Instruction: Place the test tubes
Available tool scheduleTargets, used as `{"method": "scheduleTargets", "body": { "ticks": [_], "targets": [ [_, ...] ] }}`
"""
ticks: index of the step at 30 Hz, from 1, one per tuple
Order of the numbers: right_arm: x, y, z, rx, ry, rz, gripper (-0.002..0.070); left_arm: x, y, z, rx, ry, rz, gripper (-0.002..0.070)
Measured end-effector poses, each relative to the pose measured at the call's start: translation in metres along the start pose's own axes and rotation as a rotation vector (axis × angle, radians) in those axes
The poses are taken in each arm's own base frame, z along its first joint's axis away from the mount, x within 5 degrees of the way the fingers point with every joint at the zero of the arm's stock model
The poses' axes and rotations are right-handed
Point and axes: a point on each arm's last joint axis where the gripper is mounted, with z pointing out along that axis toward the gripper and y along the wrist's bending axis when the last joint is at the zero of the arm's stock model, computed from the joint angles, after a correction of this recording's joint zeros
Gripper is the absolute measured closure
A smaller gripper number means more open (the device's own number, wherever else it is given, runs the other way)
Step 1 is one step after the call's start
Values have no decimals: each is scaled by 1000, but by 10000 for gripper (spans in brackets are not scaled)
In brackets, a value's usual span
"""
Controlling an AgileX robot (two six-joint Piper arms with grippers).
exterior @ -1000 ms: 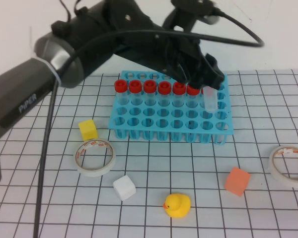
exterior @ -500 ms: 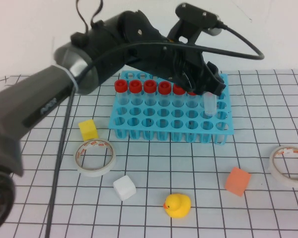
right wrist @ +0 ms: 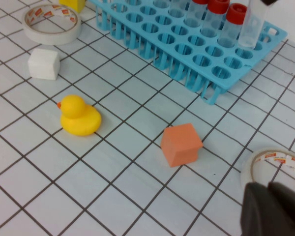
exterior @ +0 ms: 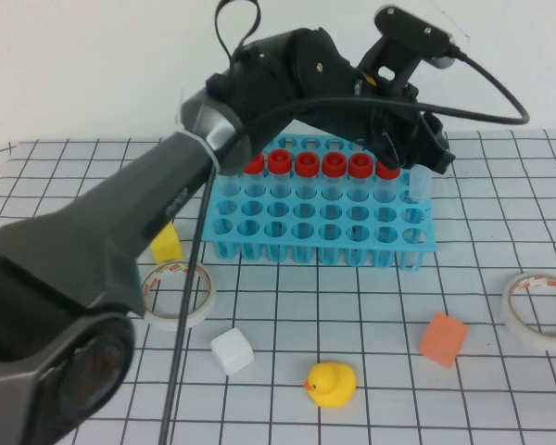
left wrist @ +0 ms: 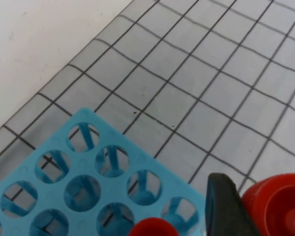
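Observation:
A blue test tube rack [exterior: 301,248] stands at the middle back of the table, with several red-capped tubes [exterior: 334,167] in a middle row. My left gripper [exterior: 417,165] hovers over the rack's far right corner, shut on a clear test tube [exterior: 419,188] that hangs upright there. In the left wrist view a black finger [left wrist: 225,206] presses against the tube's red cap [left wrist: 280,204] above the rack corner [left wrist: 88,147]. My right gripper [right wrist: 268,191] is shut on nothing, low over the table near a tape roll [right wrist: 278,162]; it is out of the high view.
In front of the rack lie a yellow cube [exterior: 167,246], a tape roll [exterior: 176,295], a white cube [exterior: 232,350], a yellow duck [exterior: 332,383] and an orange cube [exterior: 442,337]. Another tape roll [exterior: 540,309] sits at the right edge.
My left arm has swung right and toward the back with the tube, from over the rack's second-last column to its far right corner. The right gripper has not moved.

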Motion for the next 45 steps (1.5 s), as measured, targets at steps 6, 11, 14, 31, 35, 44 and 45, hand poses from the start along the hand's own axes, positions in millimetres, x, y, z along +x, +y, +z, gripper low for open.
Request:
{"method": "scheduleTargets", "body": {
  "ticks": [6, 11, 14, 31, 35, 44, 45],
  "targets": [
    [0, 0, 0, 0, 0, 0, 678, 1, 7, 16, -23, 2, -19, 428],
    [0, 0, 0, 0, 0, 0, 678, 3, 11, 25, -31, -13, -17, 428],
    [0, 0, 0, 0, 0, 0, 678, 6, 13, 29, -39, -9, -14, 428],
    [0, 0, 0, 1, 2, 0, 678, 10, 15, 35, -45, 4, -9, 428],
    [0, 0, 0, 1, 2, 0, 678, 11, 15, 36, -41, 2, -13, 428],
    [0, 0, 0, 1, 2, 0, 678, 17, 17, 37, -56, 76, 30, 429],
    [0, 0, 0, 1, 2, 0, 678, 18, 16, 37, -54, 83, 29, 429]
  ]
}}
